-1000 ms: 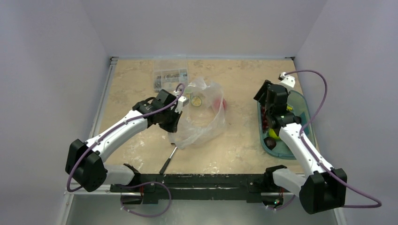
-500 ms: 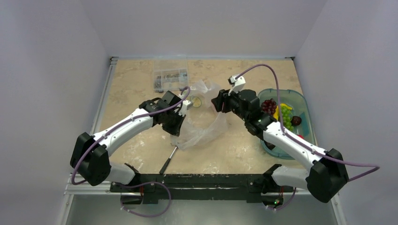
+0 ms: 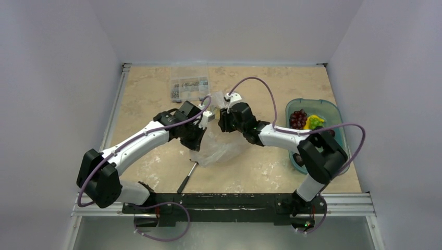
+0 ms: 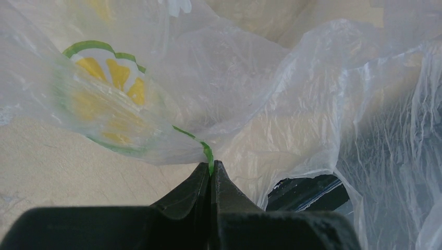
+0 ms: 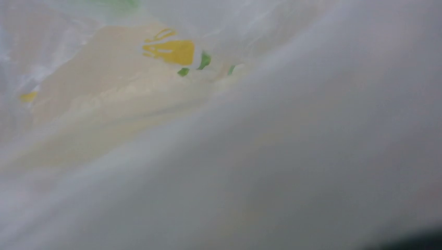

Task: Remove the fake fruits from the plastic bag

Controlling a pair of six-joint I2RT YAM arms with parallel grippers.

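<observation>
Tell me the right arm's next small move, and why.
Probably ease the right gripper slightly further into the plastic bag before closing. The left gripper is shut on the bag's edge, holding it, and the right wrist view shows only blurred plastic, nothing clear to grasp.

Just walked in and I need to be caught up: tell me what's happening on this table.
The left end effector is shut on an edge of the plastic bag. The right end effector is pushed in at the bag's mouth; its camera sees only film, so its jaws can't be judged. The teal bin on the right holds purple grapes and a banana. Whether any fruit is in the bag isn't visible.
</observation>
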